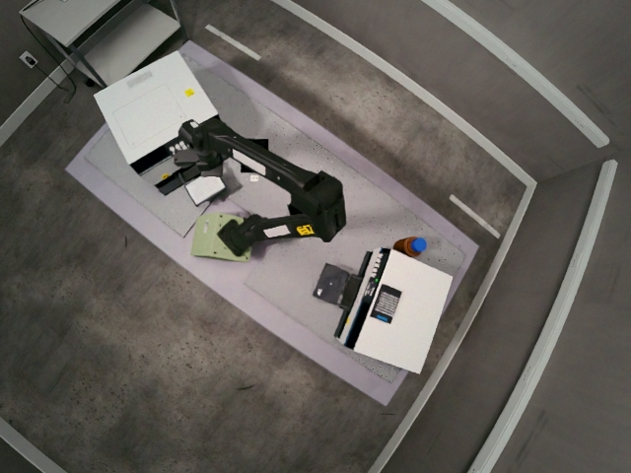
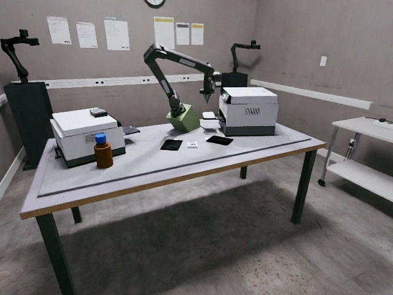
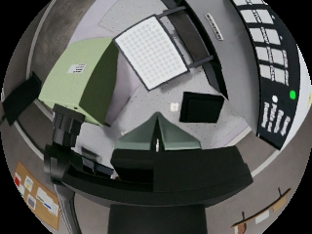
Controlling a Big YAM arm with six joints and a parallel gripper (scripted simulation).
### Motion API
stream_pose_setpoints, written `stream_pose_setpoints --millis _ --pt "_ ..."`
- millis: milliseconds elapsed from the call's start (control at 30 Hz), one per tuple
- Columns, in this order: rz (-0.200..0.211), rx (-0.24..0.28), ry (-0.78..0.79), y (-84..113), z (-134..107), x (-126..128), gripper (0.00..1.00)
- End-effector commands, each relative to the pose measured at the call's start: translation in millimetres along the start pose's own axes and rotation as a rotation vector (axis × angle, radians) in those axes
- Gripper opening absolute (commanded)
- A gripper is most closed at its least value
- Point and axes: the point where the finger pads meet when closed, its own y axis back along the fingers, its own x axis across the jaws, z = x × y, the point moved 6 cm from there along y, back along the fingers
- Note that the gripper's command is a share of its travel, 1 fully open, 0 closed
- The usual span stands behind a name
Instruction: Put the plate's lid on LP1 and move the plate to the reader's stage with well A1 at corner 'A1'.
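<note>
The white well plate (image 1: 204,188) (image 2: 208,115) (image 3: 152,53) lies on the dark stage in front of the reader (image 1: 153,103) (image 2: 249,109). Its grid of wells shows in the wrist view, with no lid visible on it. My gripper (image 1: 196,164) (image 2: 207,96) (image 3: 157,116) is shut and empty. It hangs well above the plate, beside the reader's front. The dispenser (image 1: 407,310) (image 2: 83,133) stands at the other end of the bench, with its dark stage (image 1: 331,282) (image 2: 130,129) sticking out. I cannot make out the lid.
The capped brown bottle (image 1: 410,246) (image 2: 103,152) stands beside the dispenser. Two black bench pads (image 2: 171,144) (image 2: 219,139) lie on the deck with a small white label (image 2: 191,144) (image 1: 253,177) between them; one pad shows in the wrist view (image 3: 202,107). The arm's green base (image 1: 208,234) (image 2: 187,118) (image 3: 78,81) stands near the reader.
</note>
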Motion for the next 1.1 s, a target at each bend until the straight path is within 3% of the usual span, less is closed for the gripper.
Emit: stream_pose_setpoints --millis 0,167,267,433,567,667,833,1067 --pt "-0.005 0.004 -0.153 5.0 -11 -3 0.0" --pt "0.017 0.002 -0.226 -0.5 -16 0 0.0" --pt "0.002 -0.003 -0.331 4.1 -33 -1 0.0" --pt "-0.013 -0.025 -0.472 12.2 -40 -6 0.0" --pt "0.014 0.001 -0.559 1.9 -50 2 0.0" --pt "0.009 0.0 -0.56 1.6 -52 3 0.0" --pt "-0.008 -0.024 -0.736 9.9 -74 1 0.0" --pt "0.014 -0.007 -0.905 2.4 -86 10 0.0"
